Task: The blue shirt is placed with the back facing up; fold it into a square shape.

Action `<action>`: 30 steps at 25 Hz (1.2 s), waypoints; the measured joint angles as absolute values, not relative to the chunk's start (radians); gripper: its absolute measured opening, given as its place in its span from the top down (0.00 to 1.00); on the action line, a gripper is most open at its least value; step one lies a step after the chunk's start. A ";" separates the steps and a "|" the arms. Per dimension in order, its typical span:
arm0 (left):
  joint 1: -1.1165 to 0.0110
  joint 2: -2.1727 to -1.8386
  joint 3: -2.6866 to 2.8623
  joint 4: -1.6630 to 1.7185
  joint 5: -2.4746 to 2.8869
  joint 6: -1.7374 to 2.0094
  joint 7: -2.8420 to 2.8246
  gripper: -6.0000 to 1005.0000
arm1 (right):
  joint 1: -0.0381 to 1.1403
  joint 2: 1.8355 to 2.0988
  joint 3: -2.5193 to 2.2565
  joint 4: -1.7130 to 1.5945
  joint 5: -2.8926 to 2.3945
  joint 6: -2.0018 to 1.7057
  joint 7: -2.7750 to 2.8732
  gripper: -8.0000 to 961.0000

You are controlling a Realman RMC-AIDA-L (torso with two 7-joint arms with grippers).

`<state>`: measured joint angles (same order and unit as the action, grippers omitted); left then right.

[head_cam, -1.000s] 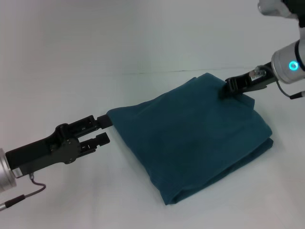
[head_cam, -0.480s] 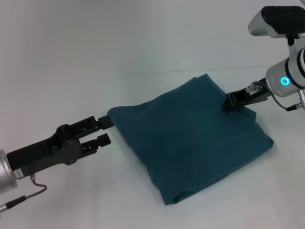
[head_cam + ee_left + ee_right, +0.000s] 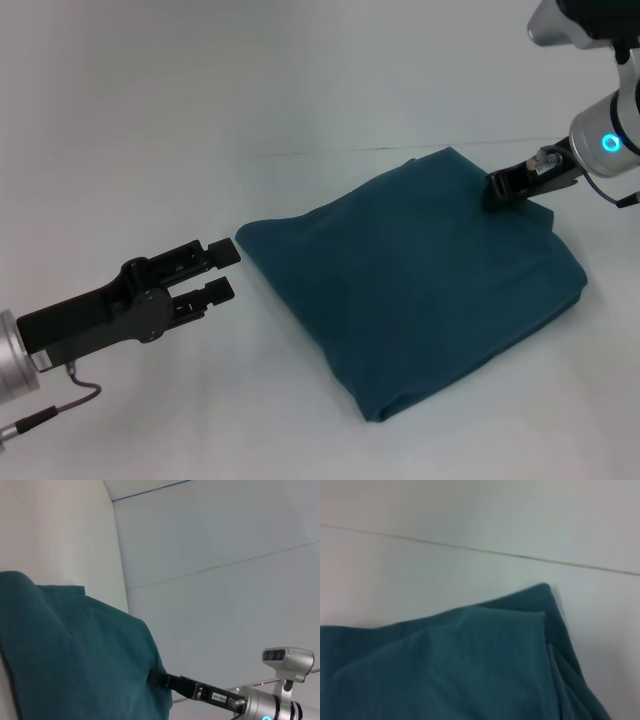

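Note:
The blue shirt (image 3: pixel 410 285) lies folded into a rough square on the white table, plain side up. My right gripper (image 3: pixel 500 188) is at its far right corner, shut on the fabric there. In the left wrist view the same gripper (image 3: pixel 160 678) bites the corner of the shirt (image 3: pixel 75 655). My left gripper (image 3: pixel 224 270) hovers open just off the shirt's near left corner, with a small gap between them and nothing between its fingers. The right wrist view shows layered folds of the shirt (image 3: pixel 470 665) with one corner pointing away.
The white table (image 3: pixel 300 90) runs bare on all sides of the shirt, with a thin seam line (image 3: pixel 320 151) across it behind the shirt. A loose cable (image 3: pixel 60 405) hangs under my left arm.
The right gripper has moved right and slightly back, dragging the shirt with it. The shirt's left corner has slid away from the left gripper, which has barely moved.

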<state>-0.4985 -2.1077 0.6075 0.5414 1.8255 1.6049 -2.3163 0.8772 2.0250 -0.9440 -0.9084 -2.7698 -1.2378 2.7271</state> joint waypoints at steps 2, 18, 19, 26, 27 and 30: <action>-0.499 -2.108 0.607 0.541 1.825 1.603 -2.316 0.25 | 0.884 2.024 -0.944 -0.872 -2.785 -1.203 2.728 0.90; -0.498 -2.108 0.590 0.541 1.825 1.598 -2.319 0.25 | 0.942 2.021 -0.956 -0.663 -2.829 -1.045 2.731 0.83; -0.498 -2.108 0.590 0.541 1.825 1.598 -2.319 0.25 | 0.942 2.021 -0.956 -0.663 -2.831 -1.044 2.736 0.82; -0.499 -2.111 0.589 0.541 1.825 1.594 -2.319 0.25 | 0.938 2.018 -0.952 -0.690 -2.865 -1.047 2.781 0.77; -0.498 -2.111 0.589 0.541 1.825 1.594 -2.319 0.25 | 0.935 2.015 -0.952 -0.695 -2.866 -1.048 2.783 0.77; -0.498 -2.111 0.589 0.541 1.825 1.594 -2.318 0.25 | 0.924 2.008 -0.948 -0.698 -2.866 -1.039 2.788 0.63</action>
